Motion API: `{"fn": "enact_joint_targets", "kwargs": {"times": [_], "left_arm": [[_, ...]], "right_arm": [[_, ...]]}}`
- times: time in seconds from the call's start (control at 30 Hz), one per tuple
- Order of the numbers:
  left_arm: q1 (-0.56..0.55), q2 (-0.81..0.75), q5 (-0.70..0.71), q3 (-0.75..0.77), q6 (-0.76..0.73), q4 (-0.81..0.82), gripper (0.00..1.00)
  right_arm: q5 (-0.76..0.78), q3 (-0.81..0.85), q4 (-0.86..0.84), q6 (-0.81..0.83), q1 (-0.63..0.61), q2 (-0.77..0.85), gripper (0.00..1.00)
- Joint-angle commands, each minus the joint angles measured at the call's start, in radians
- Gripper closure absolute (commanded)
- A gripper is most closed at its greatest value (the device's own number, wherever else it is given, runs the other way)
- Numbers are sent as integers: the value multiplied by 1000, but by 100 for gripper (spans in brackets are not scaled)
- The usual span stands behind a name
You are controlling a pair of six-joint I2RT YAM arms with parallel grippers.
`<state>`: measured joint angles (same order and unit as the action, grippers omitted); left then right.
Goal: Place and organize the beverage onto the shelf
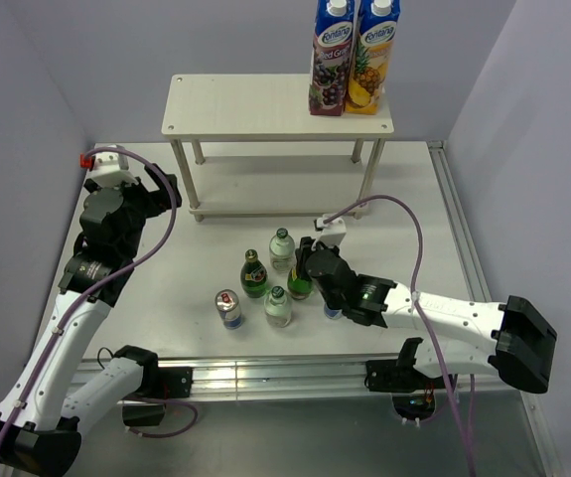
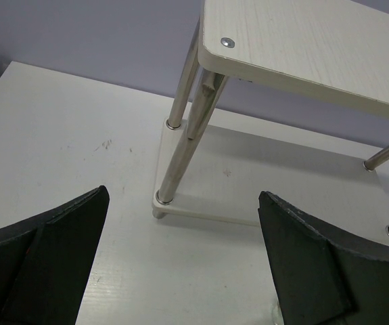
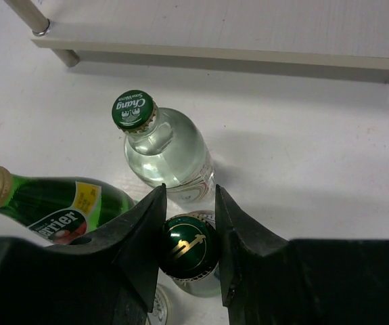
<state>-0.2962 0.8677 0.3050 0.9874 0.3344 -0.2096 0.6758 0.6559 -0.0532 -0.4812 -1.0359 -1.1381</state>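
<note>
1. Right gripper (image 3: 189, 210): fingers pressed in on both sides of the capped neck of a dark green bottle (image 3: 187, 247). The bottle stands upright on the table (image 1: 404, 199).
2. Just behind the held bottle, toward the shelf: a clear bottle (image 3: 164, 152) with a green cap, upright. The two are close; whether they touch cannot be told.
3. To the left of the held bottle: a second dark green bottle (image 3: 52, 206) with a gold neck, yellow label showing.
4. Top view, nearer the arm bases: another clear bottle (image 1: 278, 307), with a can (image 1: 228, 308) to its left, slightly apart. A second can (image 1: 333, 312) is mostly hidden beside the right gripper.
5. All six drinks stand in one cluster on the table, in front of the shelf (image 1: 255, 104); none is on it.
6. Shelf top carries two juice cartons (image 1: 333, 60) side by side at its right end. The part of the lower board in view is bare.
7. Left gripper (image 2: 182, 203): fingers spread wide, nothing between them. It sits near the shelf's front left leg, well apart from the drinks.
</note>
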Motion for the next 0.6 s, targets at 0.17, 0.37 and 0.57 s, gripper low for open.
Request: {"fn": "enact_joint_targets", "kwargs": {"times": [0.17, 0.37, 0.57], "left_arm": [[-4, -12, 3, 13, -3, -2, 1], [-6, -16, 2, 11, -1, -1, 1], [-11, -21, 3, 11, -1, -2, 1]], "right_arm": [[100, 97, 38, 13, -7, -6, 100], [191, 218, 87, 98, 7, -17, 100], [192, 294, 30, 177, 112, -40, 100]]}}
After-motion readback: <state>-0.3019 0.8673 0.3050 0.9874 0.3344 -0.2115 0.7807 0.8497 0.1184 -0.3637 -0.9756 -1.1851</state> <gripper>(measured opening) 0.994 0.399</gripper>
